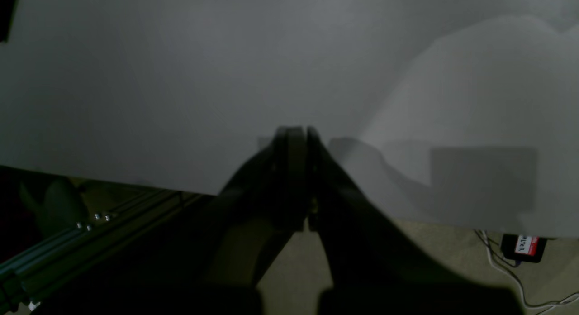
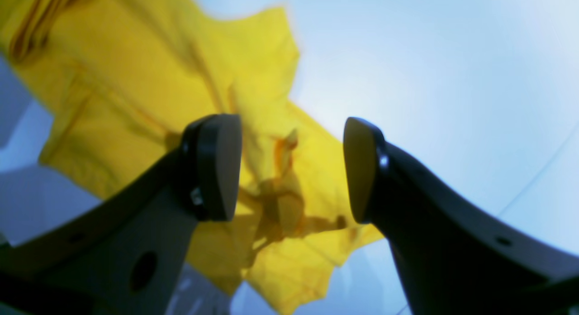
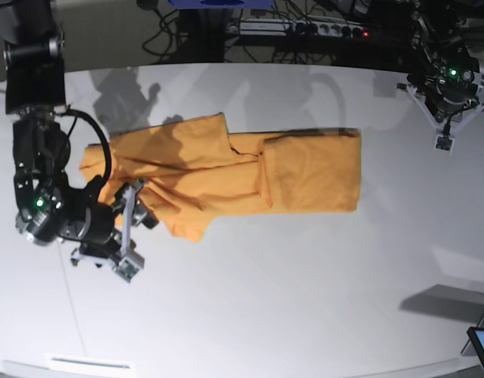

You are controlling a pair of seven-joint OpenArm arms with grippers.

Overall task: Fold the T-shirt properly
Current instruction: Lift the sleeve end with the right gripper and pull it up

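The T-shirt (image 3: 305, 173) lies partly folded on the white table (image 3: 266, 307), orange in the base view and yellow in the right wrist view. Its right part forms a flat rectangle and its left part is rumpled. My right gripper (image 3: 136, 230) hovers at the shirt's near left edge. In the right wrist view the right gripper (image 2: 291, 170) stands open, with the T-shirt (image 2: 149, 79) creased below it and nothing between the pads (image 2: 221, 165). My left gripper (image 3: 444, 142) stays at the far right, away from the shirt. Its fingers (image 1: 296, 138) are pressed together over bare table.
Cables and a power strip (image 3: 321, 27) run behind the table's far edge. A screen corner (image 3: 482, 346) pokes in at the near right. Beyond the table's edge the left wrist view shows an aluminium frame rail (image 1: 68, 242), floor, white cables and a black box with a red label (image 1: 524, 247).
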